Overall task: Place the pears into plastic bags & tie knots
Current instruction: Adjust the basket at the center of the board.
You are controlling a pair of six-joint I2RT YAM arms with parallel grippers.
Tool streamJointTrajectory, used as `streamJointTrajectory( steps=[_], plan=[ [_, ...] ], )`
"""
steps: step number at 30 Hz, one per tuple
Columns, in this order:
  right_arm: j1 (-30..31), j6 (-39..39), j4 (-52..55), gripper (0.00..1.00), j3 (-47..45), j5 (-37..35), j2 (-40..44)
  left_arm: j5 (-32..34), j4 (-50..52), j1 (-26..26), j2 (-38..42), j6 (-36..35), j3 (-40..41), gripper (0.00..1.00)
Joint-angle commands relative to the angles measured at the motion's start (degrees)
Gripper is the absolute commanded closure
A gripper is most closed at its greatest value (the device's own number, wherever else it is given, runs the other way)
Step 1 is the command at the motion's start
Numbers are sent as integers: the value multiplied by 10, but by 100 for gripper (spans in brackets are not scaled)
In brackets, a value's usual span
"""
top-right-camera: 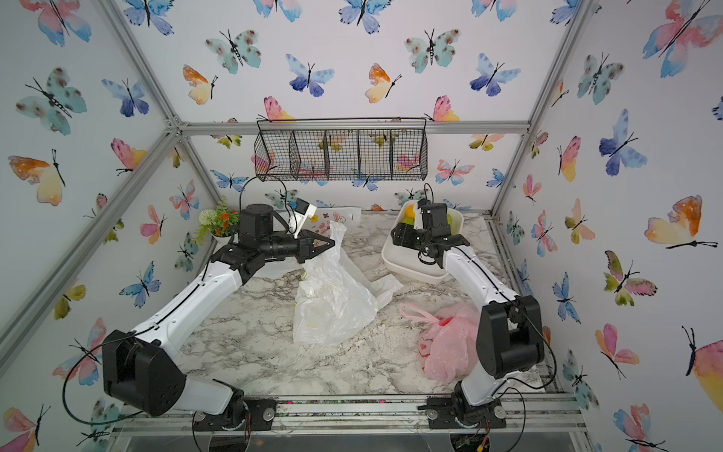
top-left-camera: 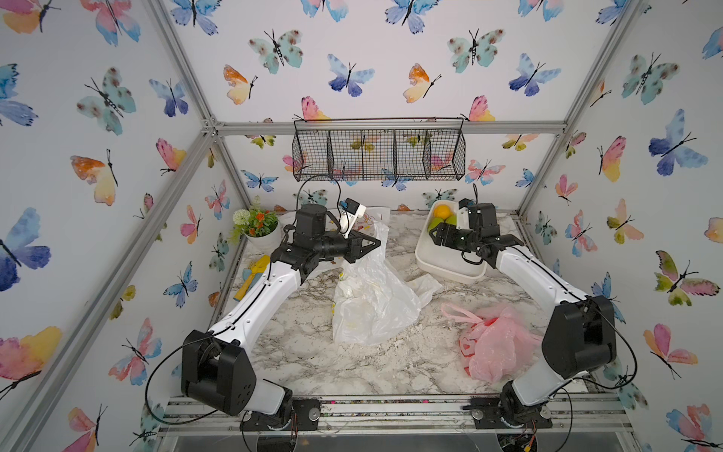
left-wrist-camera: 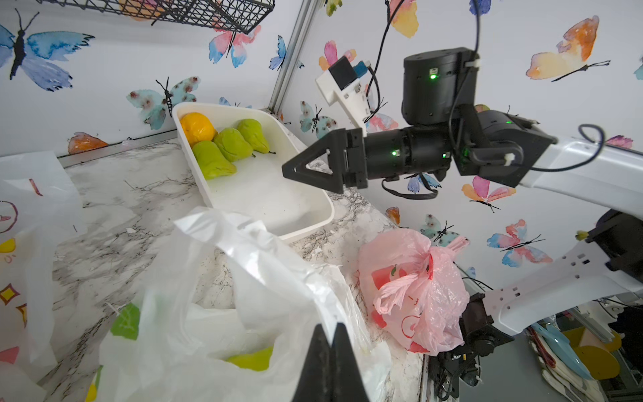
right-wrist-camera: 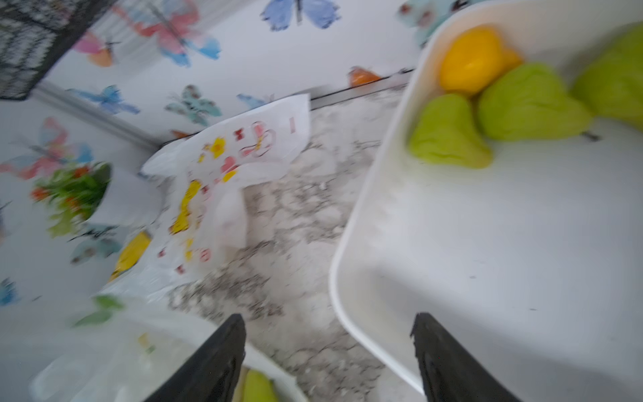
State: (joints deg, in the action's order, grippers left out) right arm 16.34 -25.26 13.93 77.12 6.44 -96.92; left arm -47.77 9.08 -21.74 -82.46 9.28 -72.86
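Nearest lies one knotted pink bag [top-left-camera: 493,344], its red print too crumpled to read. Midway back, the left end effector [left-wrist-camera: 330,334], closed tight, seems to pinch the lemon-print bag [top-left-camera: 371,301] at its raised rim, with one green pear [left-wrist-camera: 252,358] inside. Farthest, the right end effector [right-wrist-camera: 328,327] gapes wide over the tray [left-wrist-camera: 278,209], three green pears [left-wrist-camera: 231,144] just ahead.

Bright, soft, even light fills the booth in both top views, leaving only faint shadows on the marble tabletop [top-left-camera: 297,352], and the wide lens stretches the butterfly walls [top-left-camera: 58,156] out toward the edges. Over to the left wrist view: it is sharp through the middle, with white glare streaking off the translucent white bag [left-wrist-camera: 264,264] and its nearest folds going soft. And the right wrist view is smeared with motion blur throughout, with the green pears [right-wrist-camera: 522,101], white tray [right-wrist-camera: 487,261] and doodle bag [right-wrist-camera: 243,146] all fuzzy-edged.
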Motion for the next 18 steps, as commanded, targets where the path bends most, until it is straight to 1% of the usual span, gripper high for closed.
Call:
streamJointTrajectory(
  steps=[1,4,5,9,13,15,18],
  plan=[
    [12,30,-66,20,26,-170,-74,-14,-14,2,11,7,1,100],
    [11,53,-139,19,54,-190,-137,-17,-13,2,10,6,0,100],
    [12,60,-147,18,73,-198,-158,-17,-12,2,10,6,1,100],
    [10,65,-148,18,160,-214,-248,-21,-13,0,10,8,6,100],
    [6,64,-159,17,215,-221,-312,-21,-14,-3,11,8,11,100],
    [3,62,-145,16,249,-228,-350,-21,-13,-4,12,8,12,100],
    [-2,55,-144,15,281,-211,-391,-20,-8,-4,12,4,11,100]
  ],
)
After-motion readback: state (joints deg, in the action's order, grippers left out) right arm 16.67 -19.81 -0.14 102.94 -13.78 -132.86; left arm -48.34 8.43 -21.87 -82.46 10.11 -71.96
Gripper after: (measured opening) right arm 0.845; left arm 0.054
